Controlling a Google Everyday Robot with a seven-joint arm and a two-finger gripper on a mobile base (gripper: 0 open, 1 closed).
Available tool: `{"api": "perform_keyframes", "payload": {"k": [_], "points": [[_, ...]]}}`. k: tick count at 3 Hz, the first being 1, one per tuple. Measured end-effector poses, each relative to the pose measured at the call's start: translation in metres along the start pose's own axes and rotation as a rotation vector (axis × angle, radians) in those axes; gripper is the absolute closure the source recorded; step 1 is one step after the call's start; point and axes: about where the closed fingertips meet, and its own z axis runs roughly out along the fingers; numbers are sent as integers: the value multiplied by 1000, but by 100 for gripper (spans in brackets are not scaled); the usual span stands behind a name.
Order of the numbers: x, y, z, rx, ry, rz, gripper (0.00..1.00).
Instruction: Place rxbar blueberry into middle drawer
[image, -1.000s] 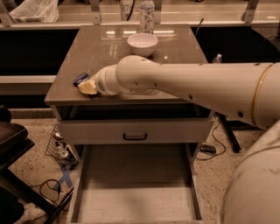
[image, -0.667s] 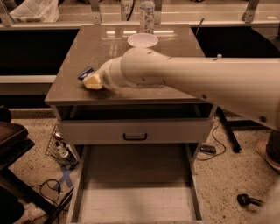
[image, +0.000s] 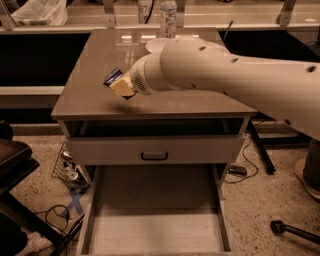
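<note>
arm (image: 225, 75): thick white arm reaching in from the right, across the cabinet top toward its left half.
cabinet (image: 100, 100): brown glossy top, with an open slot just under it.
middle drawer (image: 150, 225): pulled well out at the bottom of the view, pale side walls, bare grey-beige floor, lying below and nearer the camera than the gripper.
drawer front (image: 200, 149): pale panel with a small dark handle (image: 154, 156), pushed in, sitting between the cabinet top and the open drawer.
white bowl (image: 154, 45): at the back of the top, mostly hidden behind the arm.
water bottle (image: 167, 17): upright behind the bowl, at the rear edge.
gripper (image: 121, 87): over the left half of the top, yellowish tips clamped onto the bar, which looks lifted clear of the surface (a shadow lies below it).
rxbar blueberry (image: 112, 77): small dark blue wrapper, tilted, pinched at one end, the other end sticking out to the left of the tips.
handling: probably light and thin, slightly bendy, with a slick foil wrapper that could slide in a loose pinch.
where to hold: across the flat faces near the middle seems safest; the present end grip may let it droop or swing.
stage: judged to be carrying, with the release into the drawer not yet done.
</note>
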Motion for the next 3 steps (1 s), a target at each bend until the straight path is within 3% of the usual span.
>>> {"api": "perform_keyframes", "payload": {"k": [1,2,3], "points": [[-30,-24,16,16,-48,-11,100],[-35,-70,-4,69,-79,5,100],[-34,-71,-4,70,-78,5,100]]}}
